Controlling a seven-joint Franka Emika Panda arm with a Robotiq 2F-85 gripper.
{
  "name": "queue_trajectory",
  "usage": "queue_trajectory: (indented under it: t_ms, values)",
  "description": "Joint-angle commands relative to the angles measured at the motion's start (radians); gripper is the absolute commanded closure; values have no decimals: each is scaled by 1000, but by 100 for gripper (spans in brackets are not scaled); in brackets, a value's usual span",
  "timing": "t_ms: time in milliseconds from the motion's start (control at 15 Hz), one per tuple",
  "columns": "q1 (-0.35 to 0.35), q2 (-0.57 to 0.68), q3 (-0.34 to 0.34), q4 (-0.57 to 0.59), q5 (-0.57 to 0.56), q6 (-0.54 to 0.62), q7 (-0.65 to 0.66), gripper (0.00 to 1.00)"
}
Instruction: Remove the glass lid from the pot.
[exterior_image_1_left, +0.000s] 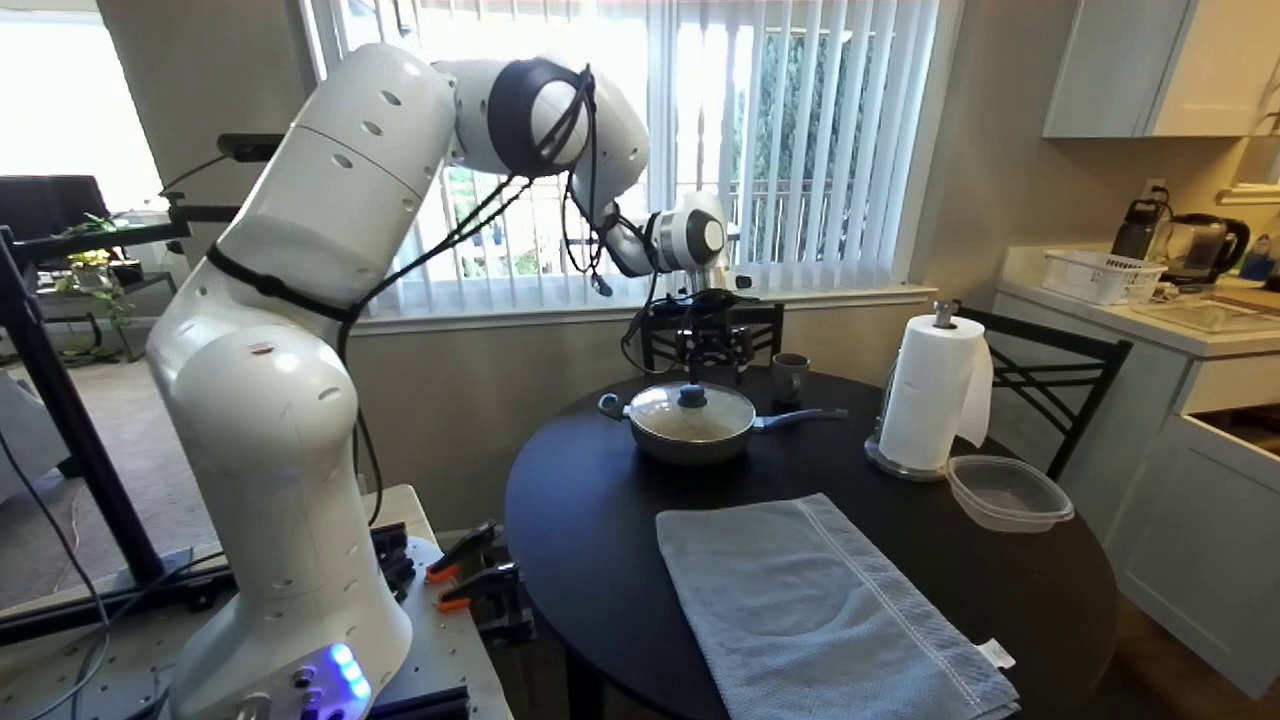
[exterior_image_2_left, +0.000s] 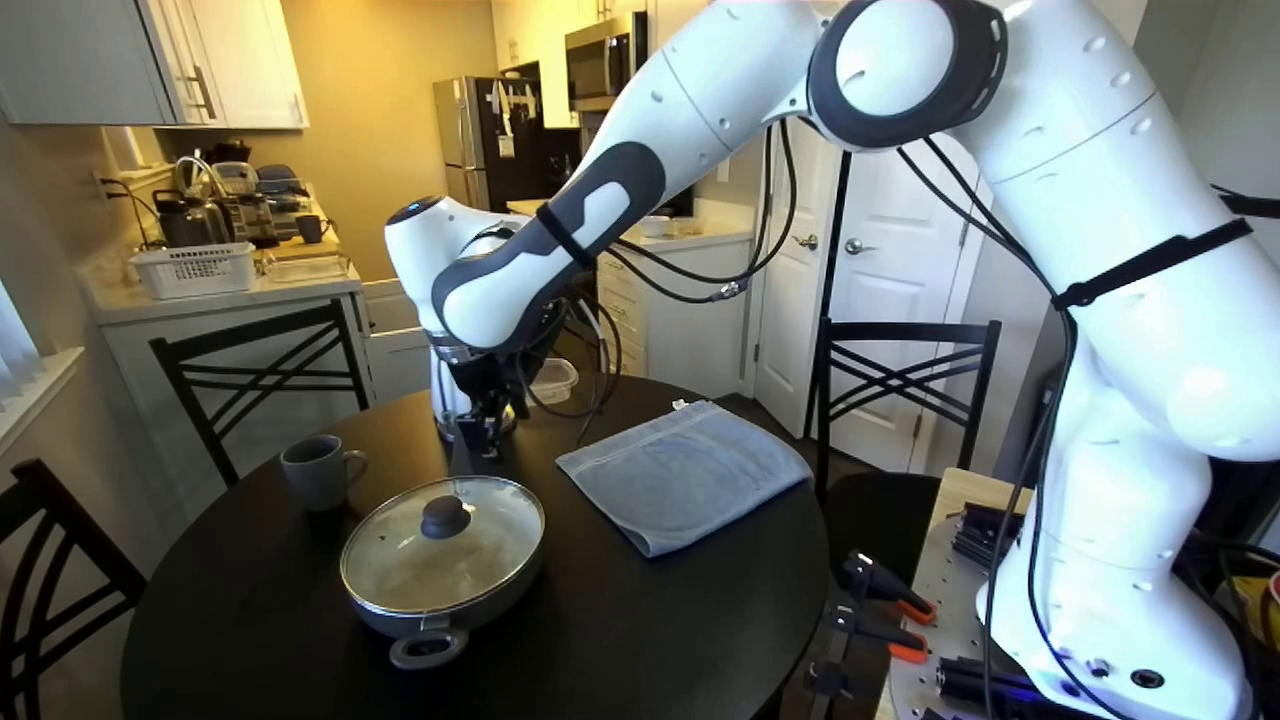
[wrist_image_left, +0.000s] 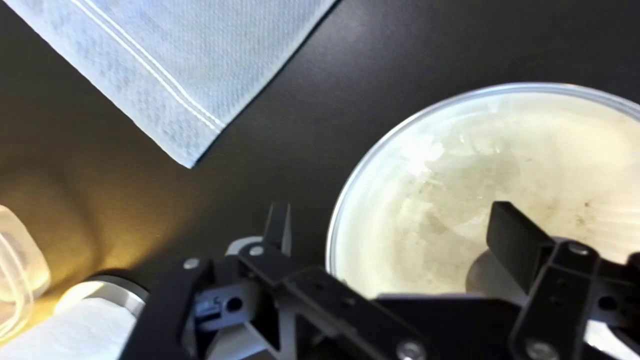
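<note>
The glass lid (exterior_image_1_left: 665, 412) sits on the dark pot (exterior_image_1_left: 690, 455) on the round table; both also show in an exterior view, the lid (exterior_image_2_left: 430, 575) and the pot (exterior_image_2_left: 505, 592). The lid's dark centre knob (exterior_image_2_left: 445, 517) stands up. The pot's straight handle (exterior_image_1_left: 800, 418) points away from its loop handle (exterior_image_2_left: 428, 650). My gripper (exterior_image_1_left: 715, 368) is open and empty above the pot's straight-handle side. In the wrist view the gripper (wrist_image_left: 390, 212) has one finger over the lid (wrist_image_left: 425, 175), partly hiding the knob (wrist_image_left: 492, 275), and the other outside the rim.
A grey mug (exterior_image_1_left: 790, 375) stands near the straight handle. A paper-towel roll (exterior_image_1_left: 930, 395) on a stand and a clear plastic container (exterior_image_1_left: 1010, 495) are on the table's far side from the robot base. A folded blue-grey cloth (exterior_image_1_left: 830, 610) lies beside the pot.
</note>
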Motion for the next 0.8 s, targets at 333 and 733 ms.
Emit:
queue_trajectory:
  t_ms: [333,733]
  values:
    - [2,186,46,232,171,-30,-185,0]
    - [4,285,67,327,207,-75,-265,0]
